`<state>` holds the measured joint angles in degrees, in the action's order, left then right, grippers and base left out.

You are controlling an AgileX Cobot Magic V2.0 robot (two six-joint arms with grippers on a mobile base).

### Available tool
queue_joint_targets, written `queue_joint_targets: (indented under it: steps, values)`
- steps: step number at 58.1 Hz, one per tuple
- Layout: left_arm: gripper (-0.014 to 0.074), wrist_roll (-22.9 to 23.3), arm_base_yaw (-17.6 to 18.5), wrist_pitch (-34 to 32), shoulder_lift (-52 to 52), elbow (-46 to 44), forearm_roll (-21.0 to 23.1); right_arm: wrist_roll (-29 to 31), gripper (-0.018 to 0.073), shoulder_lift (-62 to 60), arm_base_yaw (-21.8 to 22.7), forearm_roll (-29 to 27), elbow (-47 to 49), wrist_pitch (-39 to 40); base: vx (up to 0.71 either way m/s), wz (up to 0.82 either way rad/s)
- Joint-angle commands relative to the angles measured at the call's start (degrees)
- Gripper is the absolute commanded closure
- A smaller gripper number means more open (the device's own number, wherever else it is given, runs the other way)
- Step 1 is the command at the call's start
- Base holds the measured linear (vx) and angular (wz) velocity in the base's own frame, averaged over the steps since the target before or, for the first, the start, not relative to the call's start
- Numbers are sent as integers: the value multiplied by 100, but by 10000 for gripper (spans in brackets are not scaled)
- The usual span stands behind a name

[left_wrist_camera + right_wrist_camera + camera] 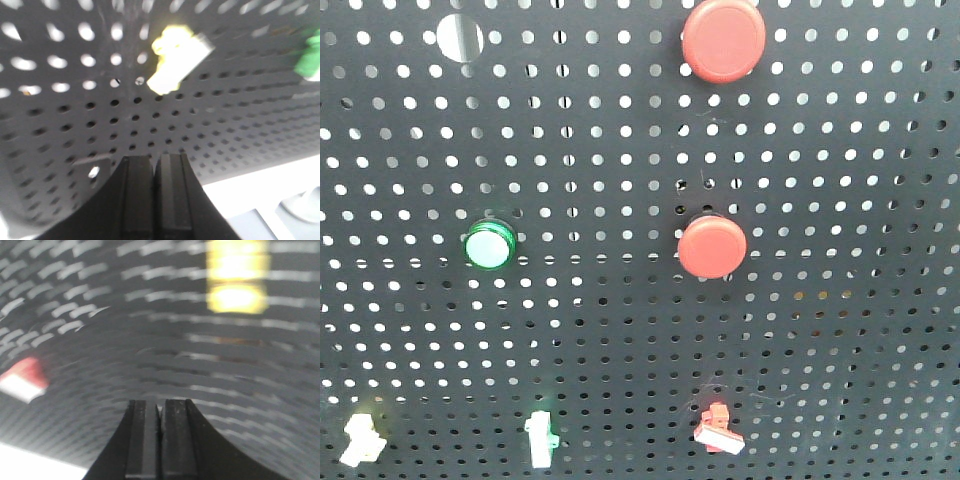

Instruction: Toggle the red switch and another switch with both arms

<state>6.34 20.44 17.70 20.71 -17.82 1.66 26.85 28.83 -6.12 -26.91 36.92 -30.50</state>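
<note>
Left claw (152,160): jaws pressed together, nothing held. The cream switch (175,62) lies up and slightly to the right of its tips on the black pegboard (75,115), apart from them, with its long axis on a diagonal and the pale lever end lower left. Right claw (161,402): jaws likewise closed and empty. The red switch (25,380) sits far to its left and a little above the tips, white lever end lowest; this view is smeared, so the gap is uncertain. Judgement: the left arm is better lined up, and the right needs a leftward shift before pushing.
</note>
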Motion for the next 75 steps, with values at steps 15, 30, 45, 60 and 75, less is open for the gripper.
queue_joint_targets:
  steps: [15,30,45,60,75]
  values:
    - [594,-33,29,1054,-1354,-158,-106,5716,565,1719,-139,-5619,181,-602,0,0]
    - [594,-33,29,1069,-1445,-158,-262,7195,565,2742,-1986,-7009,267,734,0,0]
    - [594,-22,29,1093,-1445,-152,-298,7366,565,2759,-2456,-7304,267,1816,0,0]
    - [594,18,29,1093,-1445,-152,-298,7366,565,3051,-2456,-7317,267,923,0,0]
    - [594,15,29,1105,-1445,-152,-298,7230,565,3685,-2456,-7294,248,752,0,0]
